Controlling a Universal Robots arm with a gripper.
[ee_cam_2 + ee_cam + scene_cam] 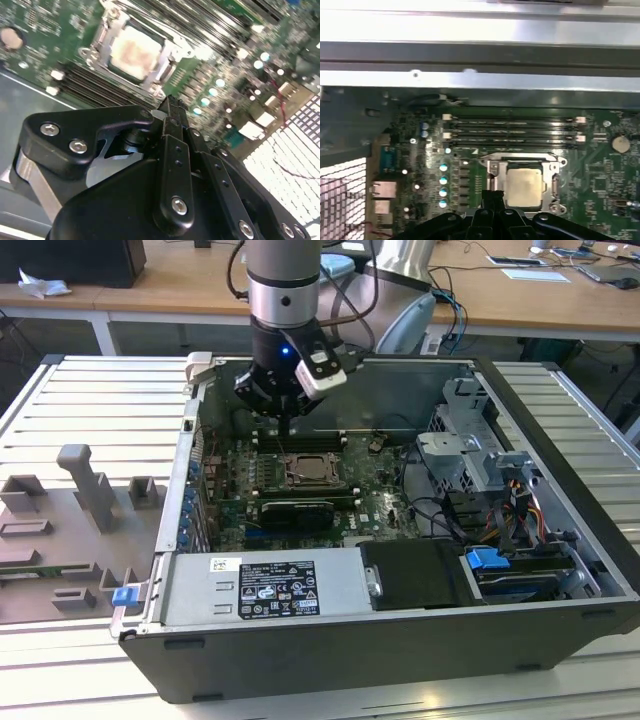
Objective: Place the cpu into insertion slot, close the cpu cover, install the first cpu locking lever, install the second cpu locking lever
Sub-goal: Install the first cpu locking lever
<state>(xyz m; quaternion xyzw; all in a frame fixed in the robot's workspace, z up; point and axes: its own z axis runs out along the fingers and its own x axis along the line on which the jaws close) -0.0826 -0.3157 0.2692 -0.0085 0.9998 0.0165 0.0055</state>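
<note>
One edge of the insertion slot (554, 186) is cut off behind the gripper (490, 196) in the first wrist view. You find the cpu (522, 186) seated in that slot, the cpu cover (492, 174) framing it. The arm (283, 280) points straight down over the motherboard (378, 490), fingers clenched together on nothing.

pale silvery cpu (522, 186), shiny silver cpu cover (492, 174) — green board (600, 186), black tool (171, 106).
</note>
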